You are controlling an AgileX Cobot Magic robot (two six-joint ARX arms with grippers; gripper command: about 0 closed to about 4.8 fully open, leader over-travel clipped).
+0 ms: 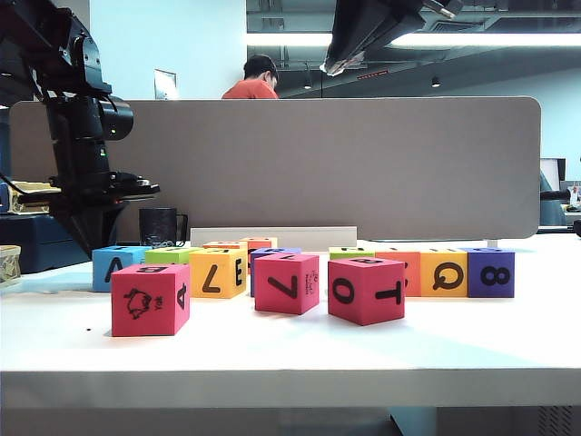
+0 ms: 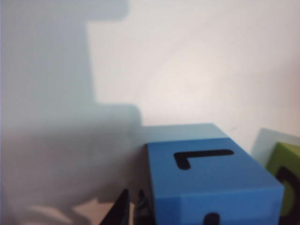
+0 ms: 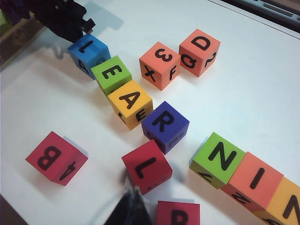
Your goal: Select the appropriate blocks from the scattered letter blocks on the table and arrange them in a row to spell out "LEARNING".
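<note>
White tabletop (image 3: 262,79) carries a slanting row: blue foam L block (image 3: 89,54), then green E, yellow A, purple R trailing toward five o'clock. Left gripper (image 2: 133,208), jaws together, sits beside L; right gripper (image 3: 131,211), state unclear, hovers high above the table.

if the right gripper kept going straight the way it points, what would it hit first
Most likely the red L block, which lies ahead of the shut right gripper in its wrist view. Depth is unclear, so it might reach the table first.
</note>
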